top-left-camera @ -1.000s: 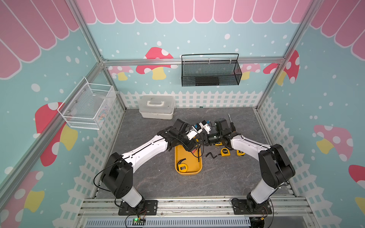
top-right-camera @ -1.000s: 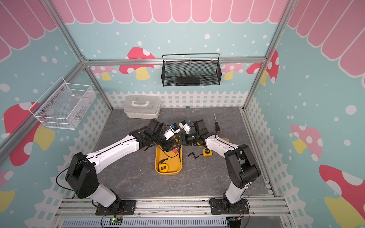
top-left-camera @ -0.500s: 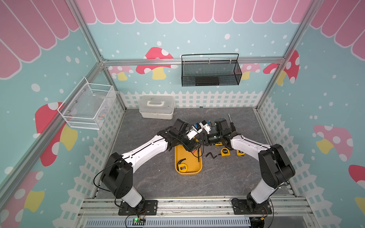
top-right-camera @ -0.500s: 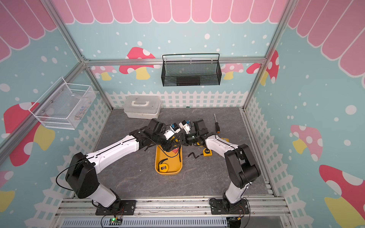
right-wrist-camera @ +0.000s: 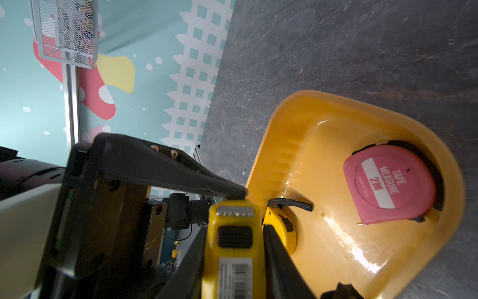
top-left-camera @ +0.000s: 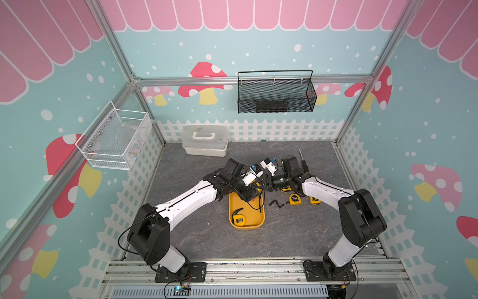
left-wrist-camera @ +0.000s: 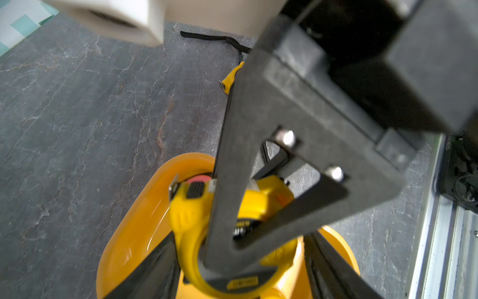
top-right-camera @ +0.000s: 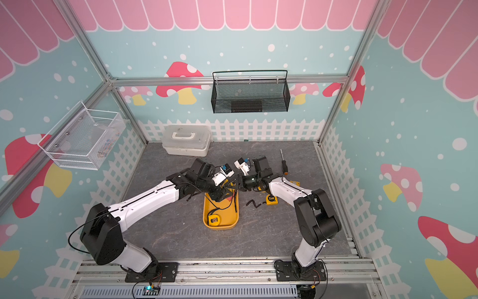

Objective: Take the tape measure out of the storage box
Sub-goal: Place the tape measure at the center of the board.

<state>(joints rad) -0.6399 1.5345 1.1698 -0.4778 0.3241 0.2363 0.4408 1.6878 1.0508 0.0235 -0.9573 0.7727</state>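
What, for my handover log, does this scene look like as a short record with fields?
held item: yellow tape measure, at the far end of the storage box
right end effector: shut on it
left end effector: open, flanking it
in box: pink tape measure, second yellow tape measure

Left arm [top-left-camera: 188,199] and right arm [top-left-camera: 326,189] meet over the far end of the box [top-left-camera: 253,218]. The right gripper [right-wrist-camera: 235,227] clamps a tape measure [right-wrist-camera: 234,214]. The left gripper [left-wrist-camera: 240,240] has its jaws parted either side of it.
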